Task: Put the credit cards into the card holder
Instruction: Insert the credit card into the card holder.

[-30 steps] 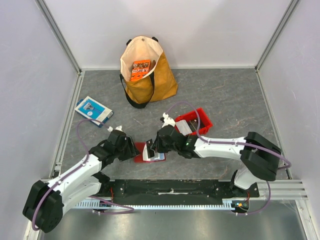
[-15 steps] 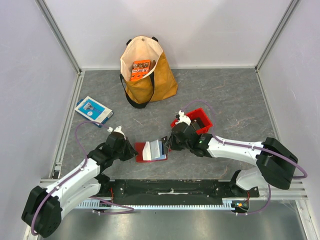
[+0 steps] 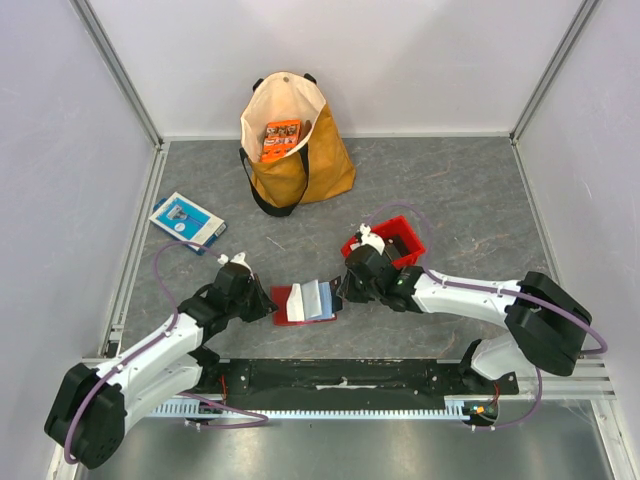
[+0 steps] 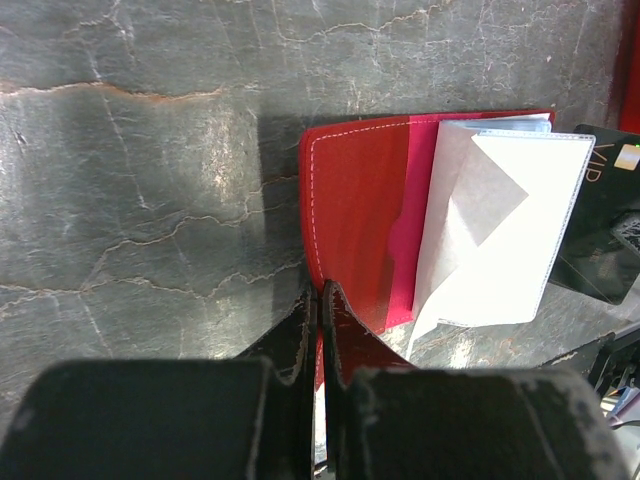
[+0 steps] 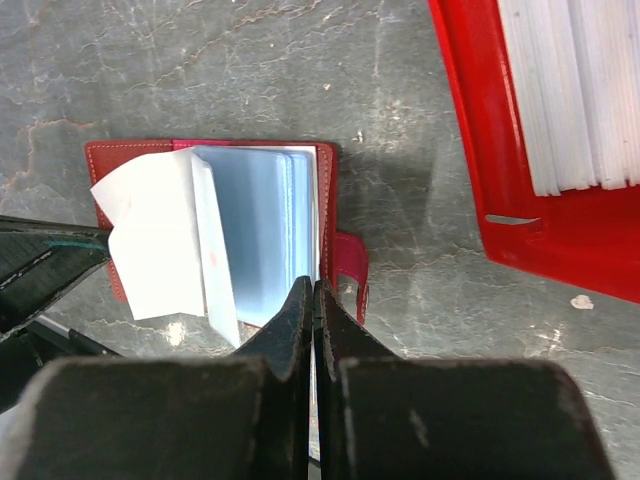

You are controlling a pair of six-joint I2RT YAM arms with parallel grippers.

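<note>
The red card holder (image 3: 305,302) lies open on the grey tabletop between both arms, its whitish and pale blue inner pockets (image 5: 255,235) fanned upward. My left gripper (image 3: 266,300) is shut on the holder's left red cover (image 4: 360,220), pinching its near edge. My right gripper (image 3: 341,291) is shut at the holder's right edge, next to the snap tab (image 5: 350,270). It grips a dark grey credit card (image 4: 600,225), which the left wrist view shows face-on and the right wrist view only edge-on. More whitish cards (image 5: 570,90) lie in the red bin.
The red plastic bin (image 3: 398,243) stands just behind my right wrist. A mustard tote bag (image 3: 295,150) holding an orange packet (image 3: 281,140) sits at the back. A blue-and-white flat box (image 3: 187,220) lies at the far left.
My left gripper closed on the holder's left cover. My right gripper drew back from over the holder to its right edge, and the inner pockets fanned open.
</note>
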